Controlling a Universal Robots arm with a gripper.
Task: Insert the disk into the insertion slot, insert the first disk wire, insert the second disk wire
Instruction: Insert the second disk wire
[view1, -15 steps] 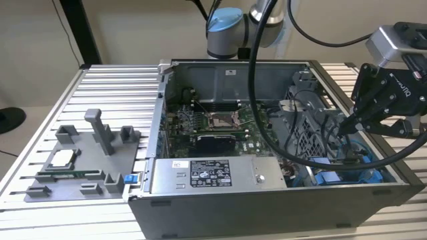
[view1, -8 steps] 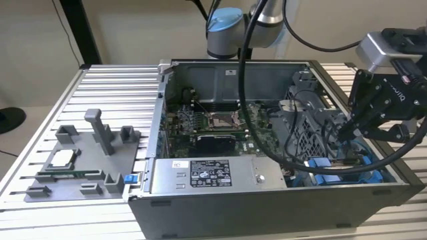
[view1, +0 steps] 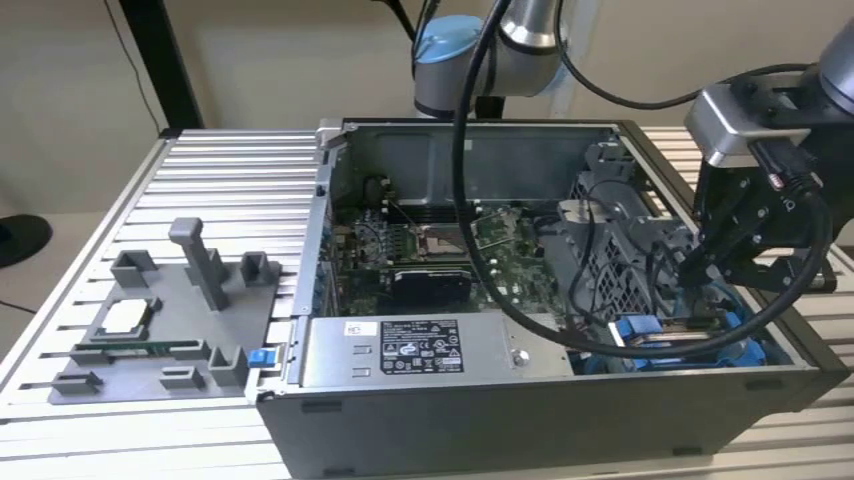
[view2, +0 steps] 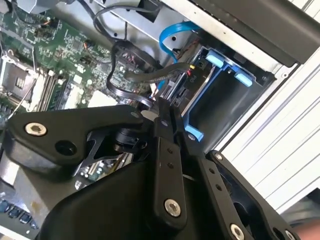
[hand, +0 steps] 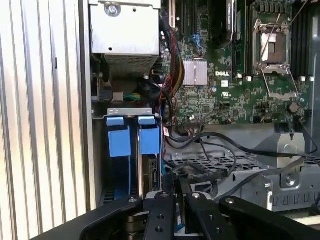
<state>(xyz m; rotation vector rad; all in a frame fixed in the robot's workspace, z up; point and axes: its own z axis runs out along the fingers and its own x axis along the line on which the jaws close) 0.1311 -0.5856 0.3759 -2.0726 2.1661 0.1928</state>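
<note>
My gripper (view1: 705, 268) reaches down into the open computer case at the exterior view's right, just above the insertion slot (view1: 667, 338) with its blue rails. The disk (view2: 192, 82) stands edge-on inside the slot in its blue carrier, and it is also visible under the blue tabs as the disk (hand: 150, 175). In both wrist views the fingers (view2: 164, 145) stand close together, pinching the end of a black disk wire (view2: 122, 95) right beside the disk's connector edge. Another black wire (view2: 160, 72) with a red plug runs to the disk.
A grey labelled power-supply box (view1: 400, 350) lies along the case front. The green motherboard (view1: 427, 250) fills the case floor. Loose black cables (hand: 235, 150) cross the grey drive cage. A grey fixture plate (view1: 160, 320) sits on the ribbed table at the exterior view's left.
</note>
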